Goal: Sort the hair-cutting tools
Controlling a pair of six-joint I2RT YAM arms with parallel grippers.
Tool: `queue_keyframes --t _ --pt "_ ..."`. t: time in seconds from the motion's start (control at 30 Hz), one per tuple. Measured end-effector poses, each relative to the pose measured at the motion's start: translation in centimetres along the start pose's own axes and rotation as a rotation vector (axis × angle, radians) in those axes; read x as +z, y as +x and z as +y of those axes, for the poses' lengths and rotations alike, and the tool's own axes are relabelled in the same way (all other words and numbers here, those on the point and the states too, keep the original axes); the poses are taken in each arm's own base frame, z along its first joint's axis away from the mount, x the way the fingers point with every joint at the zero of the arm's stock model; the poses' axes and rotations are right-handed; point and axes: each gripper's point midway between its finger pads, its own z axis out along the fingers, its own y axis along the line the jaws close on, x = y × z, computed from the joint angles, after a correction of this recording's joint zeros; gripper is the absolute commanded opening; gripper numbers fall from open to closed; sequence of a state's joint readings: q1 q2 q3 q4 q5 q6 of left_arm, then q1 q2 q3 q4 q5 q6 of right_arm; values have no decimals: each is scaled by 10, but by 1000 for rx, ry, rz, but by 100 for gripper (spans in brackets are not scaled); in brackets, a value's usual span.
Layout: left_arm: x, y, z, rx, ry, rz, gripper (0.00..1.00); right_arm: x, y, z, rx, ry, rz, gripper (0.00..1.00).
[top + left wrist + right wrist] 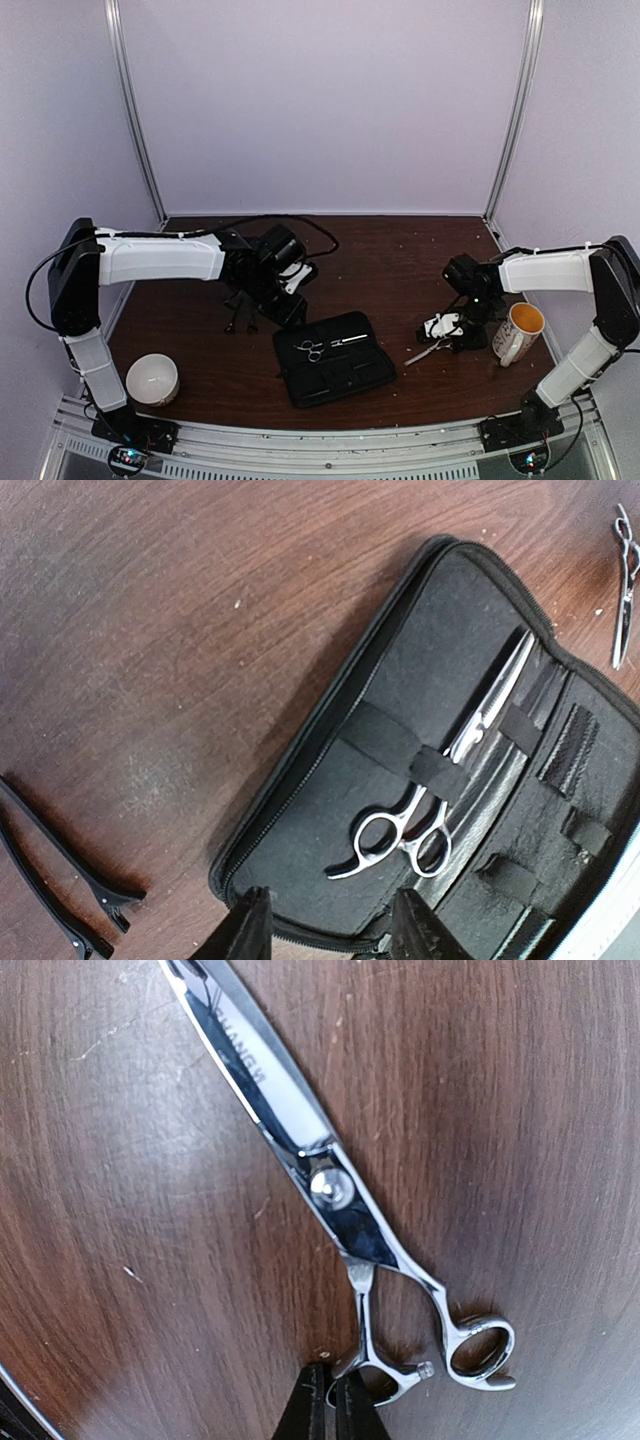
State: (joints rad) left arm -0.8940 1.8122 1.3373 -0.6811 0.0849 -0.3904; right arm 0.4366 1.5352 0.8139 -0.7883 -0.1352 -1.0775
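One pair of silver scissors (pixel 440 780) lies strapped inside the open black case (pixel 330 840), also visible from above as scissors (pixel 312 349). My left gripper (pixel 335 935) hovers open over the case's end, with nothing between its fingers. Two black clips (pixel 60 880) lie on the table left of the case and show in the top view as clips (pixel 240 316). A second pair of scissors (pixel 330 1170) lies flat on the wood. My right gripper (pixel 333 1388) is shut on the rim of one finger loop of that pair. From above, those scissors (pixel 428 351) sit just below the right gripper (pixel 447 330).
A white and yellow mug (pixel 520 332) stands right of the right gripper. A white bowl (pixel 152 378) sits at the front left near the left arm's base. The case (pixel 333 370) lies in the middle front of the brown table (pixel 390 260).
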Motion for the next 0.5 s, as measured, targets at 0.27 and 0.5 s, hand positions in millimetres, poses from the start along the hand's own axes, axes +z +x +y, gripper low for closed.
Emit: queue_keyframes --t 0.27,0.5 --pt "-2 14 7 -11 -23 14 45 -17 2 -7 -9 69 1 0" --pt "-7 34 18 -35 -62 28 45 -65 -17 -37 2 216 -66 0"
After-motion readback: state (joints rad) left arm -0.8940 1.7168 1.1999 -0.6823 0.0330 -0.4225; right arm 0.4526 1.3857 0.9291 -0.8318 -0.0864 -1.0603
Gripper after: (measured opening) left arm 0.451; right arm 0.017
